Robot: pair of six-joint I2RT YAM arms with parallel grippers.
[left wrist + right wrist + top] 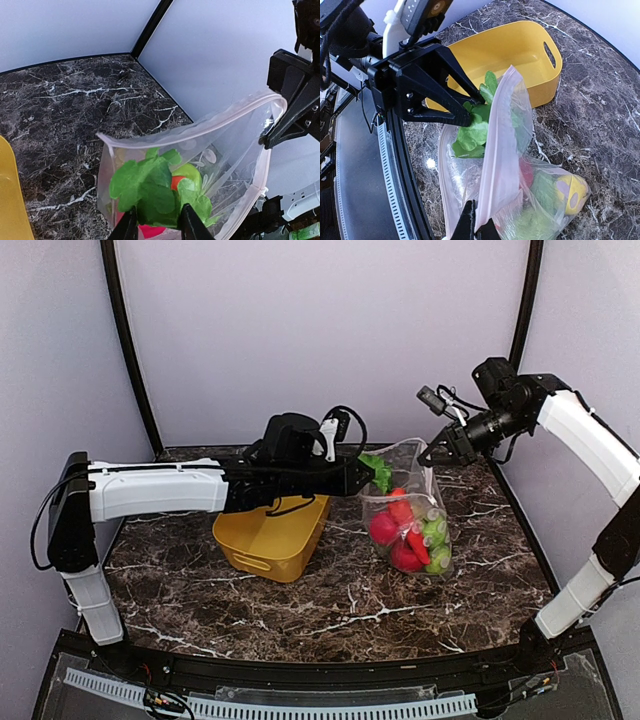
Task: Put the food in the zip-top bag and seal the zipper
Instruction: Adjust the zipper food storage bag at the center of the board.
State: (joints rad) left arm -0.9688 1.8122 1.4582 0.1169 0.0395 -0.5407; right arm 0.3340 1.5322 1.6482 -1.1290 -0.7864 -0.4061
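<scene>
While open, zip-top bag [418,472] with fruits [386,529], greens [378,473] at mouth.

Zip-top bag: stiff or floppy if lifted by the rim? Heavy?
Likely floppy: the zip-top bag creases and sags below the rim pinched by the right claw. Probably bottom-heavy, since the toy food pools at its base. The mouth may collapse if released.

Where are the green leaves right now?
In the top view, the leafy greens sit middle-right, pinched in the left hand at the open mouth of the zip-top bag, just right of the yellow tub.
</scene>
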